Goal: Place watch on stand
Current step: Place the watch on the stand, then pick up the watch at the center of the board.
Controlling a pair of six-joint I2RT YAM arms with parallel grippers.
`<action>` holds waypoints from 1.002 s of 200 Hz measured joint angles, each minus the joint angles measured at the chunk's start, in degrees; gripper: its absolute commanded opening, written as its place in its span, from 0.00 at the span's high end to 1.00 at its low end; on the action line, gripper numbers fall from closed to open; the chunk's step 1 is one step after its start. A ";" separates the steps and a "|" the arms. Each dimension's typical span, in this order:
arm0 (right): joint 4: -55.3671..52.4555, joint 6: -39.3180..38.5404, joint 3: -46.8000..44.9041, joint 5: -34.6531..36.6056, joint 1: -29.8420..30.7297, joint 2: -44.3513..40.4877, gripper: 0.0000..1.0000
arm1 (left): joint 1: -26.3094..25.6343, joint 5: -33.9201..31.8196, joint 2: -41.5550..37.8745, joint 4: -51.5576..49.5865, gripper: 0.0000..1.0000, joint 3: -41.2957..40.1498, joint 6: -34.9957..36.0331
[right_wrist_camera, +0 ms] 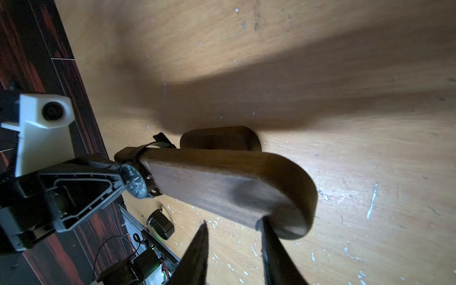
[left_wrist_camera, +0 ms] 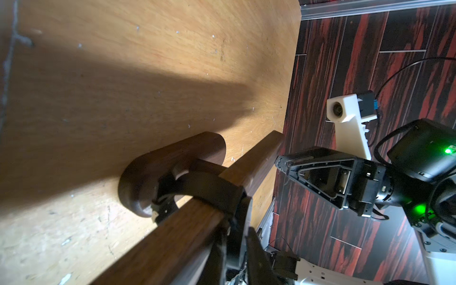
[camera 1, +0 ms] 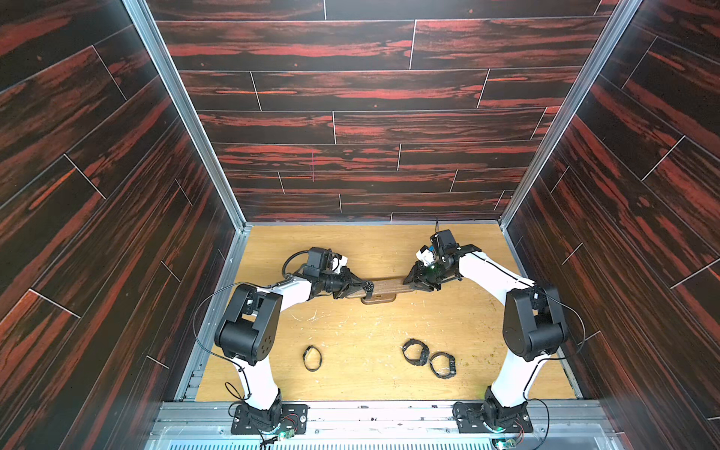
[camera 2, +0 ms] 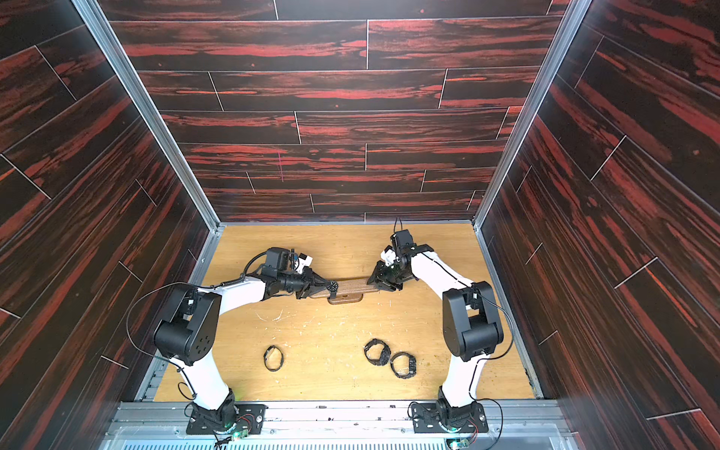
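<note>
Watch [camera 1: 368, 287] strapped round stand [camera 1: 389, 288] (left end), left gripper [camera 1: 360, 287] pinching it, right gripper [camera 1: 409, 281] parted.

Left arm: white-and-black, reaching inward from the counter's near edge, forearm nearly level.
Left hand [camera 1: 360, 288]: black, fingers close together, tips at the dial; grip unclear.
Right arm: white-and-black, bent, wrist angled down.
Right hand [right_wrist_camera: 234, 230]: black, fingers parted, one fingertip [right_wrist_camera: 265, 223] touching wood.

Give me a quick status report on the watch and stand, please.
Left gripper at the watch, strap looped round the stand. Right gripper open, one of its fingers against the stand's far end. Nothing in the way.
</note>
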 measured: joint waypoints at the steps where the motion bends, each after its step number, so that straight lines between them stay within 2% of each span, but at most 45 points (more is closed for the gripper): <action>1: 0.04 0.00 -0.07 0.00 0.00 -0.07 0.62 | -0.02 0.00 0.00 -0.02 0.72 0.04 0.07; 30: 0.52 0.04 -1.11 -0.15 0.02 -0.70 0.62 | -0.24 0.85 -0.15 0.94 0.40 0.98 0.28; 42: 0.55 0.09 -1.51 -0.04 0.02 -1.05 0.62 | -0.37 0.70 -0.59 0.57 0.32 1.55 0.42; 56: 0.44 0.17 -1.84 0.35 0.02 -1.38 0.62 | -0.61 0.22 -1.33 -0.48 0.27 1.84 0.96; 93: -0.31 0.13 -2.27 2.62 0.46 -2.58 0.62 | -0.59 -2.29 -4.46 -8.13 0.23 2.38 4.09; 121: -2.29 -0.48 -1.88 6.38 3.10 -4.09 0.62 | -0.33 -4.70 -8.39 -15.21 0.20 3.56 7.41; 161: -5.64 -1.11 1.77 11.93 11.76 -4.28 0.62 | 1.66 -7.69 -15.17 -21.77 0.19 4.22 10.14; 200: -6.23 -0.87 4.24 13.22 21.86 -4.28 0.62 | 9.09 -11.52 -21.44 -27.06 0.19 1.84 11.13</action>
